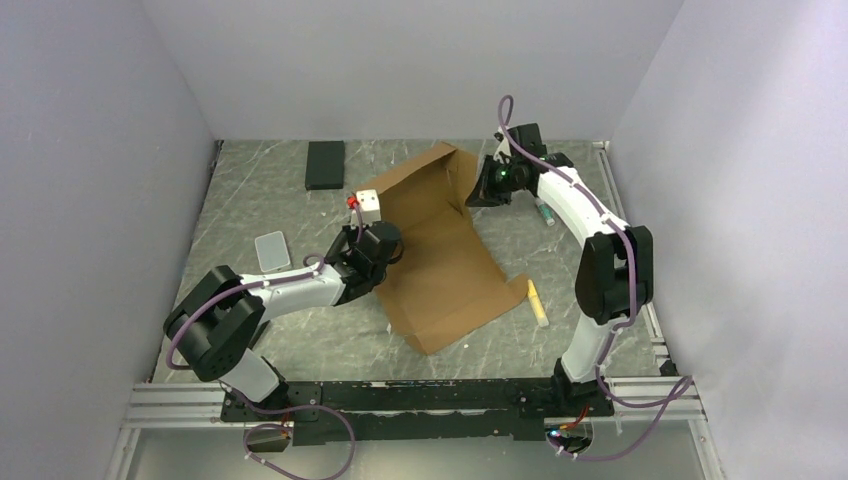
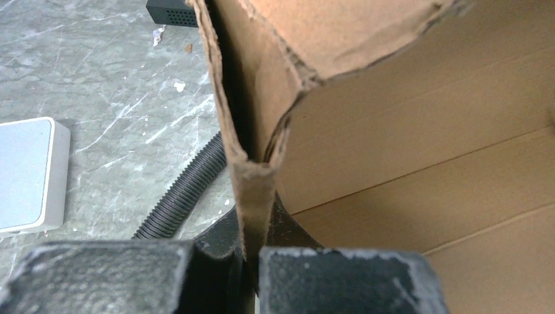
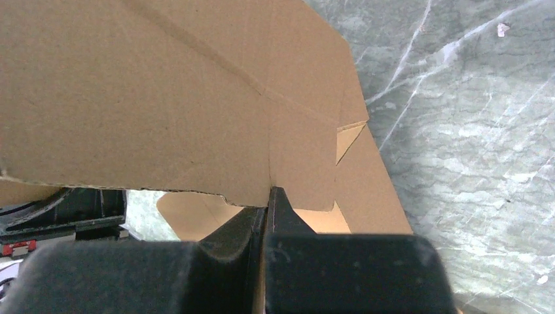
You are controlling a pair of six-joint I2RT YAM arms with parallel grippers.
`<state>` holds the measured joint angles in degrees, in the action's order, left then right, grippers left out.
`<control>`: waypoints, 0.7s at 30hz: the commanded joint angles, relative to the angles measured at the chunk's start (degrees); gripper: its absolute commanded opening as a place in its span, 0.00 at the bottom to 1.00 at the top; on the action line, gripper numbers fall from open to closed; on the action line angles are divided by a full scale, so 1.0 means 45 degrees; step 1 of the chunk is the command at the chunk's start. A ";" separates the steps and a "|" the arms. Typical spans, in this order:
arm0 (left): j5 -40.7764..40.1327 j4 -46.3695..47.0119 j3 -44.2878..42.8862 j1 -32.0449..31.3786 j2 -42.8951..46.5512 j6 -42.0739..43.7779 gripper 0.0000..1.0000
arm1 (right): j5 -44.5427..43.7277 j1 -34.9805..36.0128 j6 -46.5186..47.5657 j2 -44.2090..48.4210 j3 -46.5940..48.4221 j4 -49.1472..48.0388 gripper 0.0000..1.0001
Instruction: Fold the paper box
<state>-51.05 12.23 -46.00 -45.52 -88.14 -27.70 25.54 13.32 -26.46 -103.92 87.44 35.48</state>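
The paper box (image 1: 440,255) is a brown die-cut cardboard sheet in the middle of the table. Its near half lies flat and its far half is raised into a standing wall. My left gripper (image 1: 372,243) is shut on a doubled flap at the sheet's left edge. In the left wrist view the flap (image 2: 252,190) runs down between the closed fingers (image 2: 340,281). My right gripper (image 1: 484,186) is shut on the right edge of the raised part. In the right wrist view the cardboard panel (image 3: 196,98) stands above the pinching fingertips (image 3: 278,209).
A black flat block (image 1: 325,165) lies at the back left and also shows in the left wrist view (image 2: 170,12). A pale flat rectangular case (image 1: 271,250) lies left of the box. A yellow marker (image 1: 537,303) lies by the box's right edge. Another pen (image 1: 545,212) lies under the right arm.
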 commanded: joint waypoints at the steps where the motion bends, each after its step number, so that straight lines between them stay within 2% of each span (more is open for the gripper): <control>1: 0.0543 0.0704 -0.0691 -0.0477 -0.0069 0.0160 0.00 | 0.0223 0.0612 -0.0667 0.0026 0.0288 -0.0326 0.00; 9: 0.0596 0.0681 -0.0777 -0.0508 -0.0184 0.0112 0.00 | -0.0436 0.1628 -0.0542 0.0175 -0.0668 -0.0969 0.00; 21: 0.0680 0.0681 -0.0697 -0.0502 -0.0279 -0.0086 0.00 | -0.0991 0.2140 -0.0278 -0.0261 -0.0229 -0.0952 0.00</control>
<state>-52.01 9.93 -46.44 -45.58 -89.32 -27.68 17.72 19.84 -26.65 -104.18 84.33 32.62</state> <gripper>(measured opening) 0.050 0.015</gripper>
